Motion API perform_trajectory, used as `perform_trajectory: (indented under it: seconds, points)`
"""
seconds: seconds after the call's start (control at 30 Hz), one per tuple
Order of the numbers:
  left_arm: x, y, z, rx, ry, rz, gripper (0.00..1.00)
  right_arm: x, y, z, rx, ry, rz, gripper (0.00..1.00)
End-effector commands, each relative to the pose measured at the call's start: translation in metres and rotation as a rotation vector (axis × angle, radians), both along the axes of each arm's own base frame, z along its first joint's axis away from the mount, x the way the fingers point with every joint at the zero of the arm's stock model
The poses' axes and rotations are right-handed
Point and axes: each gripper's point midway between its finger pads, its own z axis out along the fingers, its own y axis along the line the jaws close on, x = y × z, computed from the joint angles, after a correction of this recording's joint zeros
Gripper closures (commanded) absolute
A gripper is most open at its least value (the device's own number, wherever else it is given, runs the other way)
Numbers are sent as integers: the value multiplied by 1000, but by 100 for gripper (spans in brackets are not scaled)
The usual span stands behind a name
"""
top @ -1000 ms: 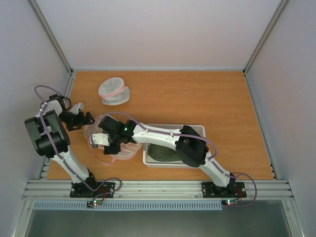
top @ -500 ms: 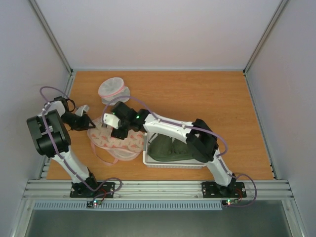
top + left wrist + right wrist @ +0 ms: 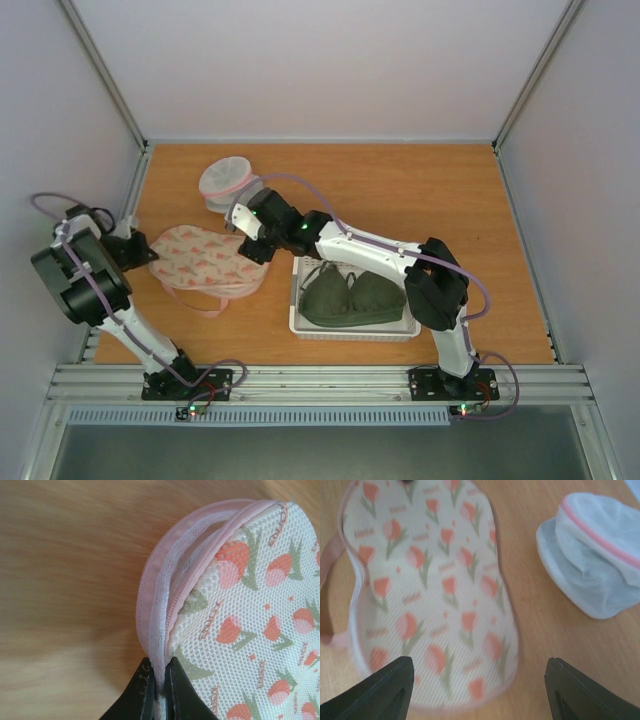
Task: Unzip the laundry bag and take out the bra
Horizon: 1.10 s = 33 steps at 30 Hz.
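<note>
left gripper point(image 3: 159, 682) clamped on bag point(image 3: 205, 262) zipper rim, left side of desk. right gripper point(image 3: 480, 692) fingers spread wide above bag. bra point(image 3: 352, 297) out of bag, lying in basket point(image 3: 298, 322) by front edge.

Short pink word repeated among the tulips on the bag point(image 3: 250, 630), lettering too small and blurred to read

laundry bag point(image 3: 205, 260) cream, pink-tulip print; bra point(image 3: 352, 297) olive-green
</note>
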Motion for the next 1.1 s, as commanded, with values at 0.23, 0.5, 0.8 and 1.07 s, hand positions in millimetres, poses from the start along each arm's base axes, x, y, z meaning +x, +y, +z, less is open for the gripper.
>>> perform_trajectory:
  seconds: [0.23, 0.5, 0.8, 1.07]
  points:
    - [-25, 100, 10, 257, 26, 214, 99, -9, -14, 7, 33, 29, -63, 27]
    - [-46, 86, 8, 272, 46, 236, 99, -6, -22, 9, 24, 0, -91, 26]
    - [-65, 88, 21, 372, 64, 268, 35, -8, -30, 17, 38, -26, -98, 26]
    - [-49, 78, 76, 417, -87, 246, 10, -8, -48, 37, 70, -89, -136, 19]
